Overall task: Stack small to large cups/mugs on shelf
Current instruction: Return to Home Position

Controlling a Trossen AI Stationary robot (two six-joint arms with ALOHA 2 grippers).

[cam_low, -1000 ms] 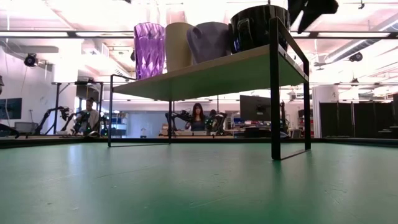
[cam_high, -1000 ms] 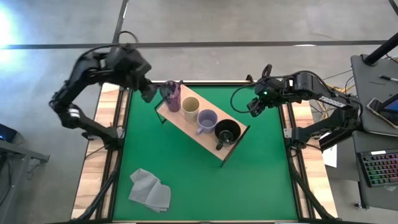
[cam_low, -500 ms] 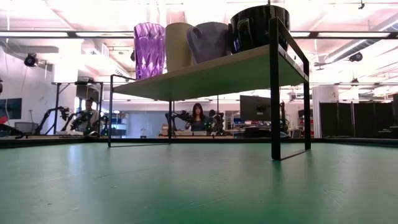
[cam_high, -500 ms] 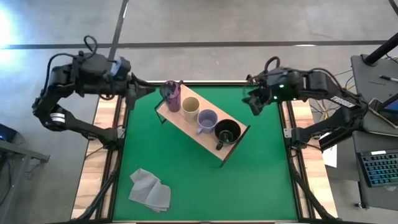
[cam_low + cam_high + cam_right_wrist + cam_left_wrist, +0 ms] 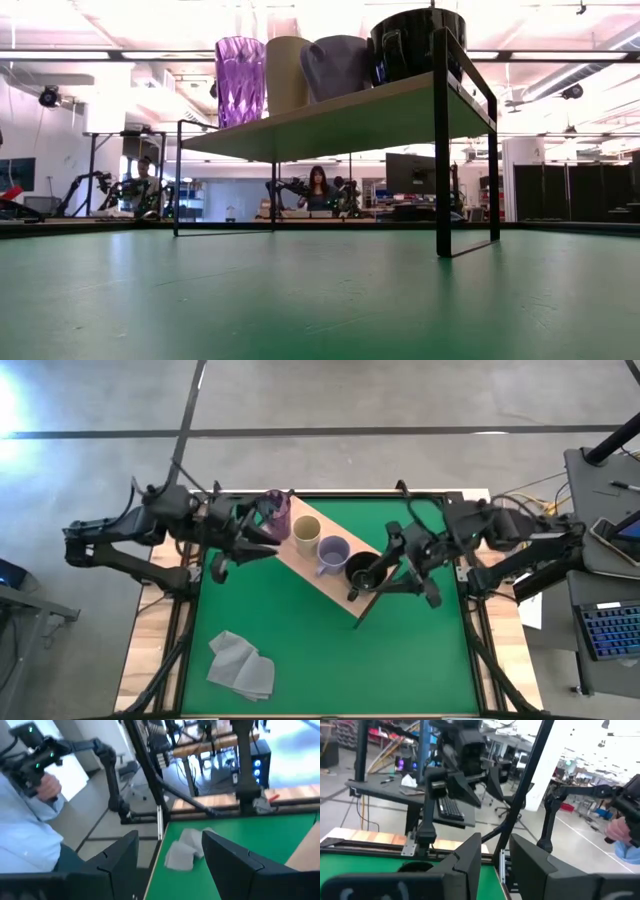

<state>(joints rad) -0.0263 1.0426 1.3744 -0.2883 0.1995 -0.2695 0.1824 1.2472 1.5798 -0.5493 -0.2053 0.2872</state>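
The light-wood shelf (image 5: 300, 558) stands slantwise on the green mat, on its thin black frame (image 5: 441, 150). On it stand in a row the purple tumbler (image 5: 277, 512), the cream cup (image 5: 306, 535), the lavender mug (image 5: 333, 553) and the black mug (image 5: 364, 572); all four also show in the low view (image 5: 330, 65). My left gripper (image 5: 260, 536) is open beside the tumbler end, above the shelf. My right gripper (image 5: 388, 565) is open beside the black mug end. Neither touches anything, and neither shows in the low view.
A folded grey cloth (image 5: 241, 665) lies on the mat near the front left and also shows in the right wrist view (image 5: 186, 850). A person in a light blue sleeve (image 5: 25, 835) shows beyond the table. Bare green mat lies in front of the shelf.
Both arms have swung from the table's far corners in toward the shelf and risen. My left gripper has come nearer, still by the tumbler end. My right gripper has gone left and nearer, to the black mug end. The cups have stayed in place.
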